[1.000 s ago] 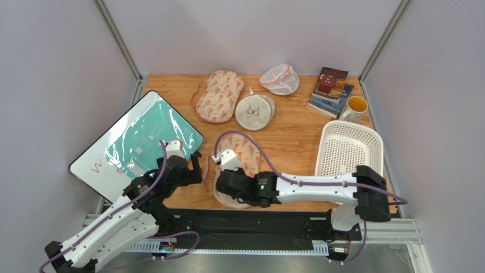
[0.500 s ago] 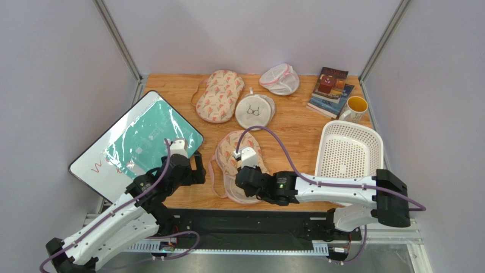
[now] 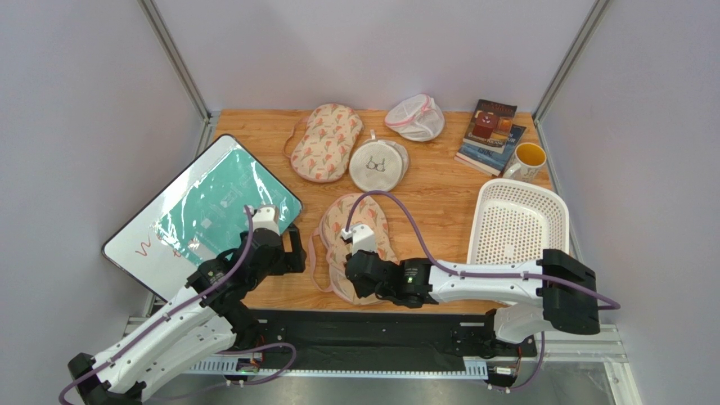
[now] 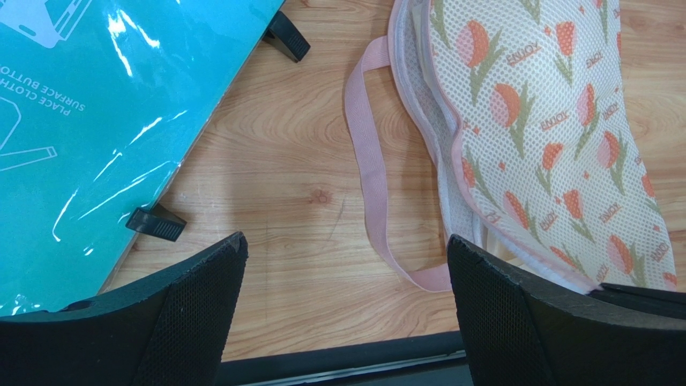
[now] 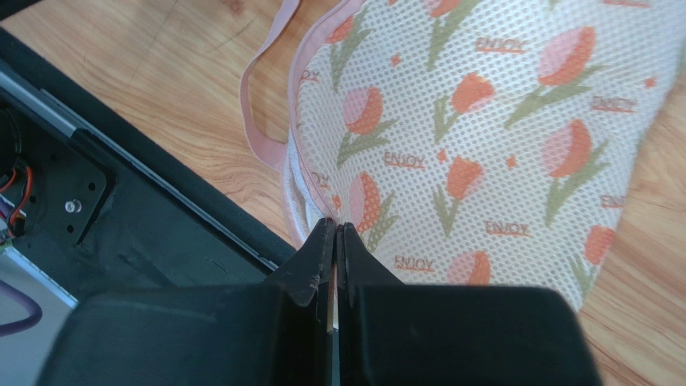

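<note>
A tulip-print mesh bag (image 3: pixel 345 221) (image 4: pixel 547 137) (image 5: pixel 483 137) lies unzipped, its lid partly lifted, on the wooden table near its front edge. My right gripper (image 3: pixel 348 278) (image 5: pixel 335 223) is shut on the bag's near pink-trimmed rim, just above the black front rail. The bag's pink strap (image 4: pixel 372 169) (image 5: pixel 258 121) loops out onto the wood to its left. My left gripper (image 3: pixel 291 246) (image 4: pixel 346 245) hangs open over bare wood with nothing in it, the strap's loop close to its right finger and the teal board (image 3: pixel 211 202) (image 4: pixel 97 104) to its left.
At the back lie a second tulip bag (image 3: pixel 325 142), a round white bag with a bra print (image 3: pixel 378 165) and a white mesh pouch (image 3: pixel 416 116). Books (image 3: pixel 490 135), a yellow mug (image 3: pixel 528 159) and a white basket (image 3: pixel 517 221) stand at the right.
My right gripper slid rightward along the front edge with the bag's rim pinched, then eased slightly back left, and the bag shifted with it. The left gripper barely moved.
</note>
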You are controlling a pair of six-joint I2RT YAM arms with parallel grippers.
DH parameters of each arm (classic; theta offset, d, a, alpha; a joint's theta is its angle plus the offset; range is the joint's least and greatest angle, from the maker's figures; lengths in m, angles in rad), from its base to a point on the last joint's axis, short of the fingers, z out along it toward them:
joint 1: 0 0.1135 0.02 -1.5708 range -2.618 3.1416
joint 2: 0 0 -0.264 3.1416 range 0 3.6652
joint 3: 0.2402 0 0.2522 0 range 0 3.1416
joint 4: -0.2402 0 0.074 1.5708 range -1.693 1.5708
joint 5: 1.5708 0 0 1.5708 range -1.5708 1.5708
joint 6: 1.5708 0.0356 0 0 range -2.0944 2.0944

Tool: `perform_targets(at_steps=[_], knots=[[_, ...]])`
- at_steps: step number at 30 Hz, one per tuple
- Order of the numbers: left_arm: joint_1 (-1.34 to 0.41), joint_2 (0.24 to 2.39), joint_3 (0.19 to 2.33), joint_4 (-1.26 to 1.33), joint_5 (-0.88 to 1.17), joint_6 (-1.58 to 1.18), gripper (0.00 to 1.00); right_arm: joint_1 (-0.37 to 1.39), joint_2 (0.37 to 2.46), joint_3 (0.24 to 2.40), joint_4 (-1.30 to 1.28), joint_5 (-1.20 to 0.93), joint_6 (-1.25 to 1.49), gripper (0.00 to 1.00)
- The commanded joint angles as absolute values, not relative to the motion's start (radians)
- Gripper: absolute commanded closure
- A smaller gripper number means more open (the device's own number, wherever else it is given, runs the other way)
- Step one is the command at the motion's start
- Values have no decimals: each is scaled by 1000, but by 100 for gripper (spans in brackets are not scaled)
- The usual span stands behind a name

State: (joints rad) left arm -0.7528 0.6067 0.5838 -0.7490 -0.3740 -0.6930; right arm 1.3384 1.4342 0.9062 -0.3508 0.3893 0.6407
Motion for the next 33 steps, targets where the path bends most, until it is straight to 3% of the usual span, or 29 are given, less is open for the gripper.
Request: perform_targets(at_steps=[1,7,20,33], knots=[[-755,603,586,-721,-361,-673,2,1332,1338,916,-386,540,696,100],[-753,612,588,-716,-347,-666,2,1275,1256,911,-571,695,821,100],[-755,618,586,-712,-333,-658,2,1157,936,663,-856,913,1302,100],[-755,604,583,-700,-299,-643,3,1143,956,612,-968,959,1419,100]])
